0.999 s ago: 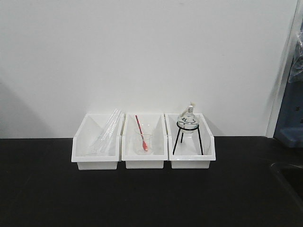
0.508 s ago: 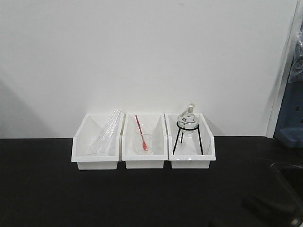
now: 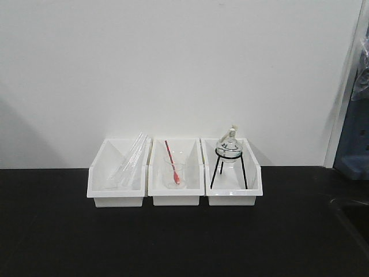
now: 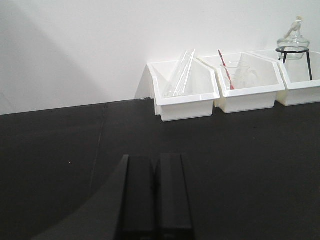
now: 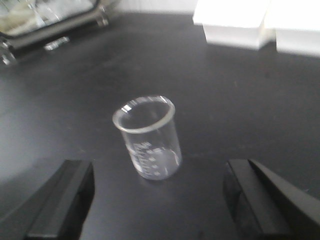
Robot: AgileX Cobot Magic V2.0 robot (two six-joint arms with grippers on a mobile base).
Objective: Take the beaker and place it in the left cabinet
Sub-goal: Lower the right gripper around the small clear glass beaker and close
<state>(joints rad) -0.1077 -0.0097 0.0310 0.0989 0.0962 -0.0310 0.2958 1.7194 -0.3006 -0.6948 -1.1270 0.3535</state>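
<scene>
Right tool (image 5: 158, 167) wide open, empty, straddling the beaker (image 5: 148, 137), which stands upright on the black table (image 5: 250, 100), well short of the white bins (image 5: 235, 22) at the back edge. Centre, close gently mid-wall; glass slips. Left tool (image 4: 154, 165) closed, empty.

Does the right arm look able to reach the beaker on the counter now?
Probably yes: the beaker stands upright on the black counter, just ahead of the open right gripper, with nothing between them.
</scene>
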